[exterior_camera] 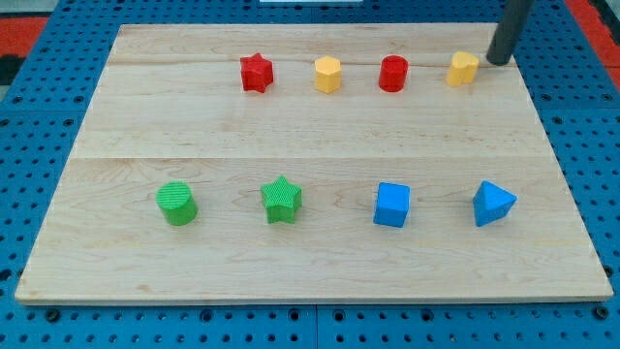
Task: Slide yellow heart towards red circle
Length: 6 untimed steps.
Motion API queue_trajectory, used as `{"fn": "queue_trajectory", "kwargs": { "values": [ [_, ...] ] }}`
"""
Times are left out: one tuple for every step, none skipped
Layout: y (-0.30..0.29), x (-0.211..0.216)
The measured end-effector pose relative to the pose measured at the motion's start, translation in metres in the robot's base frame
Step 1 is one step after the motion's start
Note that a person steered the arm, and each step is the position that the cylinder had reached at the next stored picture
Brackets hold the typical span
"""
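Note:
The yellow heart (463,68) lies near the view's top right of the wooden board (310,126). The red circle (392,74) lies to its left, a short gap between them. My tip (499,60) stands just right of the yellow heart, close to it; I cannot tell if it touches. The rod rises out of the view's top edge.
A yellow hexagon (327,74) and a red star (256,73) lie further left in the top row. The bottom row holds a green circle (177,204), a green star (281,200), a blue cube (392,205) and a blue triangle (493,204).

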State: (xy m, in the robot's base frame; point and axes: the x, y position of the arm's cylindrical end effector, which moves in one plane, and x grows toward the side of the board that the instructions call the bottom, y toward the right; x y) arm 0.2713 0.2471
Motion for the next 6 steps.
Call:
{"fn": "queue_trajectory", "kwargs": {
  "values": [
    [-0.012,0.012],
    [-0.026,0.03],
    [-0.031,0.03],
    [-0.006,0.0],
    [-0.013,-0.01],
    [-0.028,0.015]
  ]
}}
